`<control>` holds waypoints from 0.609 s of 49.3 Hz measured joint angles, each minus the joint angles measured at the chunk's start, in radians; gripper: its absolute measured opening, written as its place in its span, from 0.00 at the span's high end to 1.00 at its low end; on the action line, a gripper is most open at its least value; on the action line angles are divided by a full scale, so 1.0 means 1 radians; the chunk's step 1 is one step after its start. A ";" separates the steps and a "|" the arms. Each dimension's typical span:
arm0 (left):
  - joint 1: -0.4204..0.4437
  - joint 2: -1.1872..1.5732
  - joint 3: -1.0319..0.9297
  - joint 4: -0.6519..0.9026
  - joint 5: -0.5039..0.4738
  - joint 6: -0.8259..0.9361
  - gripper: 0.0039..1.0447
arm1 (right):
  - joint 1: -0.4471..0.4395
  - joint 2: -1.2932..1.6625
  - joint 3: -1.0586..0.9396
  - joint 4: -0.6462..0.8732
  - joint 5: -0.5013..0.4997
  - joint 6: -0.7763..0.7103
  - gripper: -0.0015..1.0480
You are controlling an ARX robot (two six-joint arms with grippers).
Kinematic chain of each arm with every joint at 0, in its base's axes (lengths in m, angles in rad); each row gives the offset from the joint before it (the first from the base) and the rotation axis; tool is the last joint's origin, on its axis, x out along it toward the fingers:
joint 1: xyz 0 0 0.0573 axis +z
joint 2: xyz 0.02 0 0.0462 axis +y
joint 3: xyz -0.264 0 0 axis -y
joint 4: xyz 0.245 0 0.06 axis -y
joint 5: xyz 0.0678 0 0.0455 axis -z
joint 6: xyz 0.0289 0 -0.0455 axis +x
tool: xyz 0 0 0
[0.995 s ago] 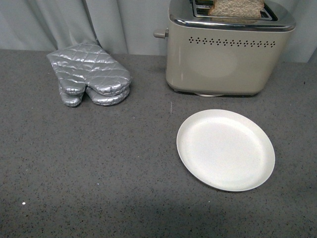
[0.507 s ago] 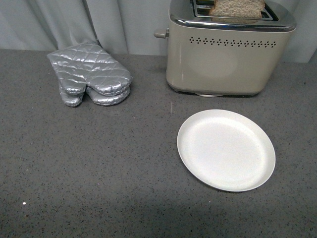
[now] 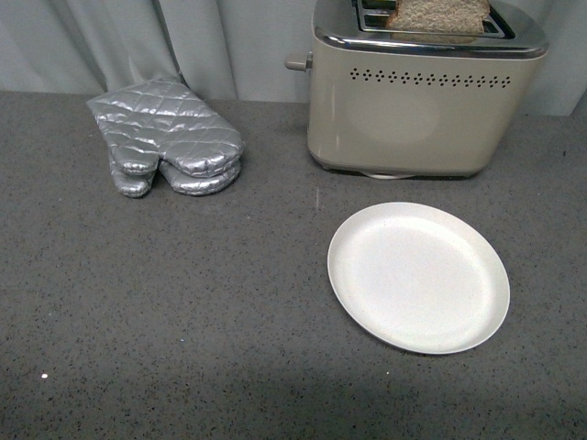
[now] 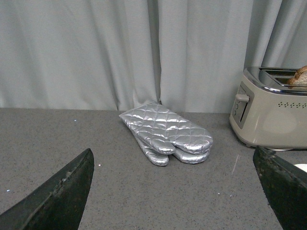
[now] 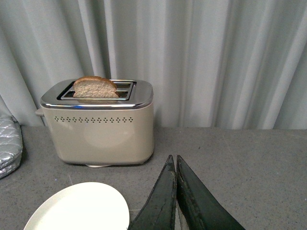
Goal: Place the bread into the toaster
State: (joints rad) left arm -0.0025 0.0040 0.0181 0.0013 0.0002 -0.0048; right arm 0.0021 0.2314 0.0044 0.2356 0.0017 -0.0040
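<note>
upright within toaster (image 3: 413, 110) slot, bread (image 3: 438, 16).

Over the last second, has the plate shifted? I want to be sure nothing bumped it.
No. In the front view the plate keeps the same gap below the toaster, with its rim where it was.

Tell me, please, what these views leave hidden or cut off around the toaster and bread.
- Bread: lower part hidden inside the toaster slot; front view's top edge crops it.
- Toaster's far side: unseen in all views.
- Plate: cut off by the right wrist view's edge.
</note>
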 joint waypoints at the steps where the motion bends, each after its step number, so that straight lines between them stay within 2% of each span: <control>1: 0.000 0.000 0.000 0.000 0.000 0.000 0.06 | 0.000 -0.005 0.000 -0.005 0.000 0.000 0.99; 9: 0.000 0.000 0.000 0.000 0.000 0.000 0.06 | 0.000 -0.054 0.000 -0.055 0.000 0.000 0.99; 14: 0.000 0.000 0.000 0.000 -0.001 0.000 0.06 | 0.000 -0.196 0.001 -0.227 0.000 0.000 0.99; 21: 0.000 0.000 0.000 0.000 0.000 0.000 0.06 | 0.000 -0.226 0.001 -0.234 0.000 0.000 0.98; 30: 0.000 0.000 0.000 0.000 0.000 0.000 0.06 | 0.000 -0.227 0.001 -0.234 0.000 0.000 0.60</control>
State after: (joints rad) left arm -0.0025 0.0040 0.0181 0.0010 -0.0002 -0.0048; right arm 0.0021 0.0044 0.0051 0.0017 0.0013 -0.0040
